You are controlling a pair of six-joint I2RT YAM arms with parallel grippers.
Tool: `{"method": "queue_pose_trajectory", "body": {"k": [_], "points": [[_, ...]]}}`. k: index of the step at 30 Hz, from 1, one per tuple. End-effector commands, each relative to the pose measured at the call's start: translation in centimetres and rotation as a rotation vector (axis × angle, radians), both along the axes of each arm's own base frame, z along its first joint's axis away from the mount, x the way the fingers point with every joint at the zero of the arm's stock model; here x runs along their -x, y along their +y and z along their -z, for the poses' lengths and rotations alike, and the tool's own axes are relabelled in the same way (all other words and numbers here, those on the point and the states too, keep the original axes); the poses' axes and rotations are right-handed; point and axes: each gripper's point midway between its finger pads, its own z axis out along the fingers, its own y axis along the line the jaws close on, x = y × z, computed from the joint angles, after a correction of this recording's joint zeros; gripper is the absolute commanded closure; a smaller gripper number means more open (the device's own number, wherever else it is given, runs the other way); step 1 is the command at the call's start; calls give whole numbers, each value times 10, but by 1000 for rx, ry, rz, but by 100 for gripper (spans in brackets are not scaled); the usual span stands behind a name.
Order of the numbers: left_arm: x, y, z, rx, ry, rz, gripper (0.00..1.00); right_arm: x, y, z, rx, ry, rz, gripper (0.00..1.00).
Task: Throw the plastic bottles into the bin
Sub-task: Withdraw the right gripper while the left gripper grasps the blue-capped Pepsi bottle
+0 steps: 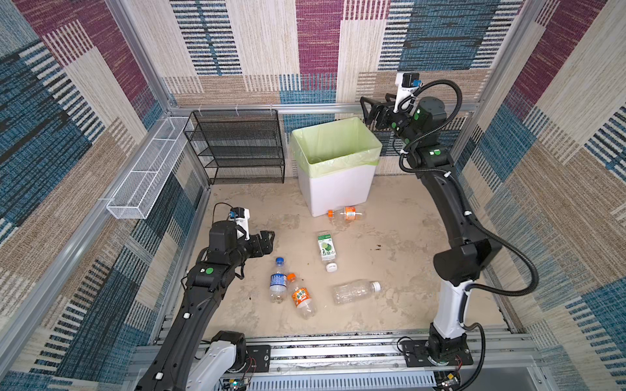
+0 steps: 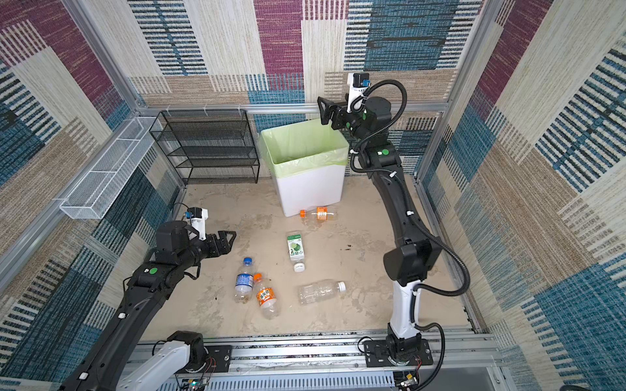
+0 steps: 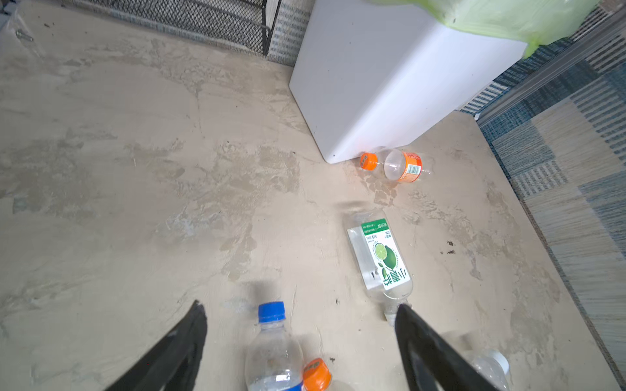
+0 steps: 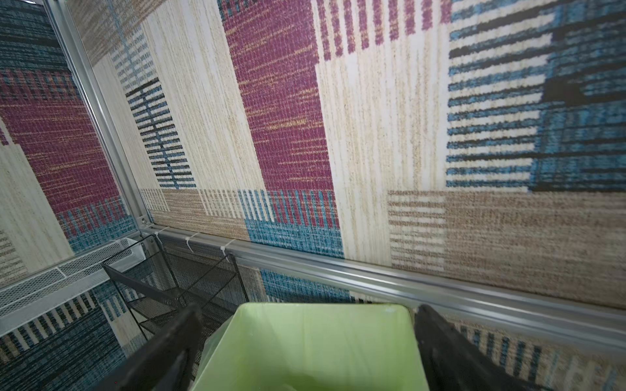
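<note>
Several plastic bottles lie on the sandy floor: an orange-labelled one (image 1: 349, 214) against the bin (image 1: 335, 189), a green-labelled one (image 1: 327, 248), a blue-capped one (image 1: 278, 281), an orange-capped one (image 1: 301, 298) and a clear white-capped one (image 1: 355, 290). The bin is white with a pale green bag (image 4: 311, 345) over its rim. My left gripper (image 1: 269, 237) hangs open and empty above the floor, just short of the blue-capped bottle (image 3: 274, 345). High over the bin's back right corner, my right gripper (image 1: 365, 110) is open with nothing between its fingers.
A black wire-mesh rack (image 1: 237, 145) stands left of the bin against the back wall. A long white wire basket (image 1: 149, 172) hangs on the left wall. Carpeted walls and aluminium rails enclose the floor on three sides.
</note>
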Motion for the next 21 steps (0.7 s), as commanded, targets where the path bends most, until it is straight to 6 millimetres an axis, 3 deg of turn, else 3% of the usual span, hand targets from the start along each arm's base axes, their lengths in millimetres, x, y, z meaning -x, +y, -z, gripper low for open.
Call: {"method": "queue_pose_trajectory", "body": {"k": [1,5,14,21], "points": [[14,2,28,55,125,-54,12,34,-29,-27,-43,-155,101,1],[33,1,59,96,235,-81,12,63,-55,2,-73,-109,162,1],[56,-12,100,101,359,-70,11,88,-96,103,-103,110,262,1],[61,-23,130,67,434,-49,12,98,-112,143,-109,197,292,0]]}}
